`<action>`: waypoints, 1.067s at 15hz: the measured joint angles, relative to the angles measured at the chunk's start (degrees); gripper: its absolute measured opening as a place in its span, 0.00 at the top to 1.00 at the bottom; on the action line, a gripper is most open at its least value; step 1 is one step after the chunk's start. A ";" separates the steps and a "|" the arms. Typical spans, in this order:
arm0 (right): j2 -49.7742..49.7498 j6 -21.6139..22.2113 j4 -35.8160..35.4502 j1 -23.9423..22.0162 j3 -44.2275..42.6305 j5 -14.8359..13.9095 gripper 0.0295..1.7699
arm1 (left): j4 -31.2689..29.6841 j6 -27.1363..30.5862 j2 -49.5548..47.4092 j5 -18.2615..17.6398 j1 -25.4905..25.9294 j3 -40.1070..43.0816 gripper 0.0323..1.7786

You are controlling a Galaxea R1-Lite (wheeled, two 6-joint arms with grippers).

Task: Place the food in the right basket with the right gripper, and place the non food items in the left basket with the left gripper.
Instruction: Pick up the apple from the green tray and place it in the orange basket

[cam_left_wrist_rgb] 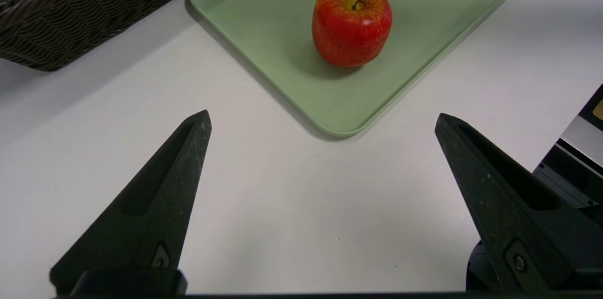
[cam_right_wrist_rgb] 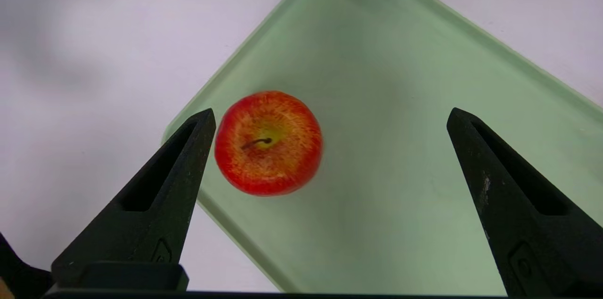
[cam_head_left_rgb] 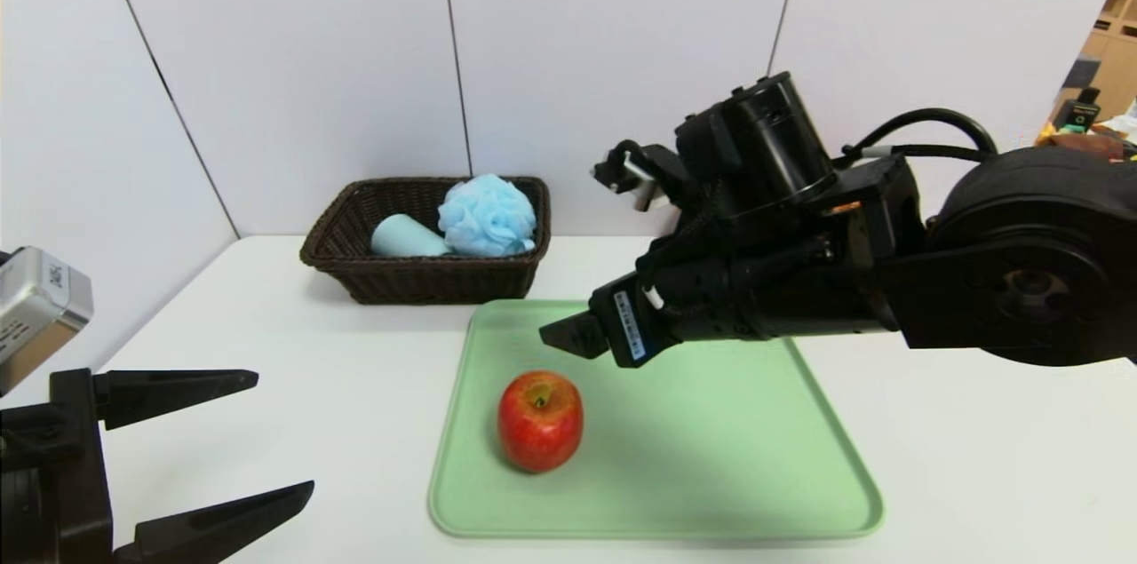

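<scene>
right pincer (cam_right_wrist_rgb: 330, 117) wide open above apple (cam_head_left_rgb: 540, 418), which stands upright on green tray (cam_head_left_rgb: 711, 493). risk: off-centre closure on the round skin could roll it away. left pincer (cam_head_left_rgb: 284, 431) open, idle.

We see the rectangular pale green plastic tray (cam_head_left_rgb: 711, 457) lying at the lower centre of the head view on the flat white table (cam_head_left_rgb: 977, 457). On its left part sits the round red apple (cam_head_left_rgb: 540, 420). Behind the tray, at upper left of centre, stands the dark brown woven wicker basket (cam_head_left_rgb: 417, 280); in it lie the blue-grey handleless cup (cam_head_left_rgb: 404, 237) on the left and the fluffy light-blue mesh bath puff (cam_head_left_rgb: 487, 215) to its right, touching.
</scene>
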 joint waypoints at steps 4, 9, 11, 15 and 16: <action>2.73 2.01 3.67 0.91 -2.02 1.27 0.04 | -0.02 0.02 0.30 0.00 0.05 -0.15 0.05; 4.55 3.77 6.47 1.38 -4.34 2.82 0.04 | -0.07 0.04 1.00 0.11 0.09 -0.20 0.05; 5.40 3.67 6.78 1.74 -4.89 2.67 0.04 | -0.16 0.02 1.13 0.11 0.09 -0.20 0.05; 7.94 3.17 6.81 3.73 -6.12 1.79 0.04 | -0.27 0.02 1.27 0.11 0.09 -0.30 0.05; 8.59 3.04 6.80 4.17 -6.38 1.62 0.04 | -0.24 0.02 1.27 0.11 0.09 -0.33 0.05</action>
